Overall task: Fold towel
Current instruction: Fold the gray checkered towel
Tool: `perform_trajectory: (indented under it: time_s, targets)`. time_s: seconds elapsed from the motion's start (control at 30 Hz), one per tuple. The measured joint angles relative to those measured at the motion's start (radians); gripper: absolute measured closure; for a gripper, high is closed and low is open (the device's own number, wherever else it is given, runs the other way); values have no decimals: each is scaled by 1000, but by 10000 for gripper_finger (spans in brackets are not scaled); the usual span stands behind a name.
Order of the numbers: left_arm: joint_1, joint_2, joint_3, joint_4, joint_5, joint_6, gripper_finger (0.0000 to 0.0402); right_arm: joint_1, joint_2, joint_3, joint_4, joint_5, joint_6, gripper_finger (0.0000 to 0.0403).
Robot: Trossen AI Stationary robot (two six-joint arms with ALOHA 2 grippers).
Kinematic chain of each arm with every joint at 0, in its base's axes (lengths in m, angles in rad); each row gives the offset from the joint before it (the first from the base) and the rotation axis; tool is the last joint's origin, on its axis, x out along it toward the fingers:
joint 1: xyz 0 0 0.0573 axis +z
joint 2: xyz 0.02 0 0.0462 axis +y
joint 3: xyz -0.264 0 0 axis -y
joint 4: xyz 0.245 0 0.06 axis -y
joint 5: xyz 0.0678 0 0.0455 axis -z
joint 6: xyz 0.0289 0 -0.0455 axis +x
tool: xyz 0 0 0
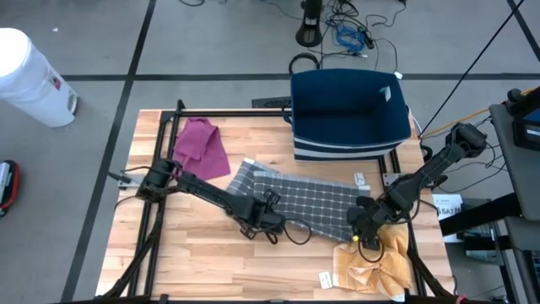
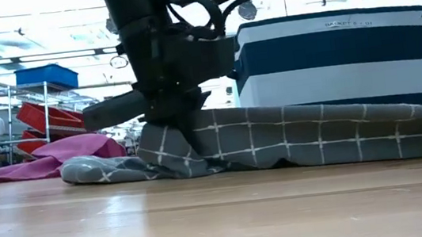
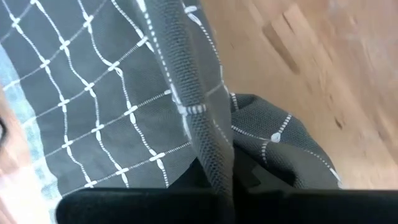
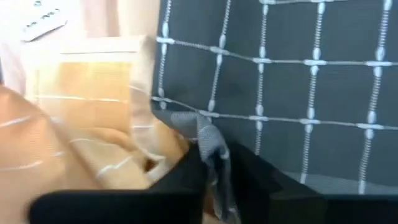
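A grey towel with a white grid lies spread on the wooden table, its left end bunched. My left gripper is down at the towel's near left part, shut on a ridge of the cloth. My right gripper is down at the towel's near right corner, shut on that corner. In the low view the left gripper reaches down onto the towel. My left gripper pinches a raised fold of the towel between its two fingers, coming from above and slanting down. The fold runs up out of the fingers as a narrow ridge. My right gripper pinches the towel's near right corner between its two fingers, slanting down from above. The corner stands up as a narrow strip between them, next to the tan cloth. The towel's near edge is held up off the table between my grippers.
A tan cloth lies crumpled at the near right, touching the towel's corner. A magenta cloth lies at the far left. A dark blue basket stands at the far right. Bare wood spans the near left.
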Motion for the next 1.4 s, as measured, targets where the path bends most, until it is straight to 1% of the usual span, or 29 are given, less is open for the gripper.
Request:
perform_trajectory:
  time_s: [0.13, 0.27, 0.33, 0.4, 0.5, 0.57, 0.77, 0.83, 0.93, 1.0, 1.07, 1.2, 1.4]
  targets:
    - [-2, 0, 0, 24, 0, -2, 399, 18, 0, 0, 0, -18, 56, 231]
    - [-2, 0, 0, 8, 0, -29, 375, 30, 0, 0, -1, -40, 113, 141]
    - [-3, 0, 0, 6, 0, -39, 362, 35, -1, 0, -1, -56, 131, 110]
    - [-6, 0, 0, 7, -5, -51, 350, 35, -2, 0, 1, -62, 141, 89]
    - [-13, 0, 0, 7, -5, -58, 332, 34, -17, 4, 10, -55, 137, 80]
    - [-21, 0, 0, 8, -6, -58, 321, 34, -30, 22, 10, -14, 115, 80]
    - [-55, -2, 0, 8, -7, -70, 295, 34, -62, 118, 17, 162, -30, 87]
    - [-69, -4, 0, 11, -9, -72, 289, 29, -64, 151, 23, 238, -98, 88]
    - [-90, -4, 16, 7, -48, -72, 283, 0, -64, 164, 45, 357, -177, 88]
    - [-102, -4, 34, 12, -78, -70, 282, -42, -54, 164, 55, 396, -209, 88]
    - [-112, -4, 52, 6, -102, -63, 281, -87, -34, 163, 60, 399, -241, 88]
    - [-126, -4, 104, -19, -146, -62, 281, -165, 20, 163, 110, 339, -330, 88]
    - [-149, -6, 170, -79, -153, -106, 281, -243, 133, 163, 159, 279, -414, 88]
